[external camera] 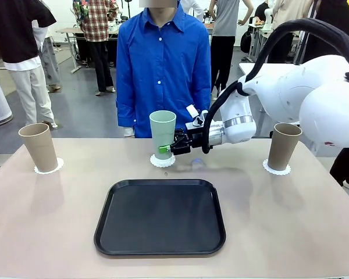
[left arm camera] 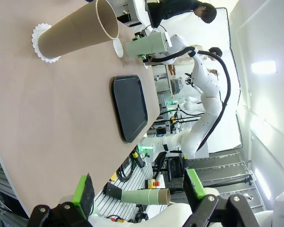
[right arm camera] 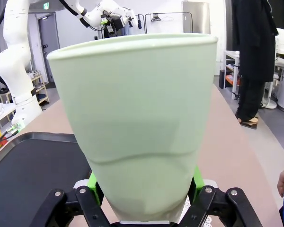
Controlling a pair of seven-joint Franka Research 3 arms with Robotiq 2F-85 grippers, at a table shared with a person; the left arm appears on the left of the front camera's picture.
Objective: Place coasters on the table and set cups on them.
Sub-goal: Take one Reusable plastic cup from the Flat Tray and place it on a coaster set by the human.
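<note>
Our right gripper [external camera: 170,148] is clamped low on the mint green cup [external camera: 162,133], which is held upright just above the middle coaster [external camera: 163,161] at frame centre, beyond the black tray [external camera: 160,217]. A tan cup [external camera: 39,146] sits on a coaster [external camera: 48,167] at left, another tan cup [external camera: 284,146] on a coaster [external camera: 277,169] at right, all on the table [external camera: 46,221]. Our left gripper [left arm camera: 139,189] hangs with fingers apart, holding nothing. We can read no brands or writing anywhere.
</note>
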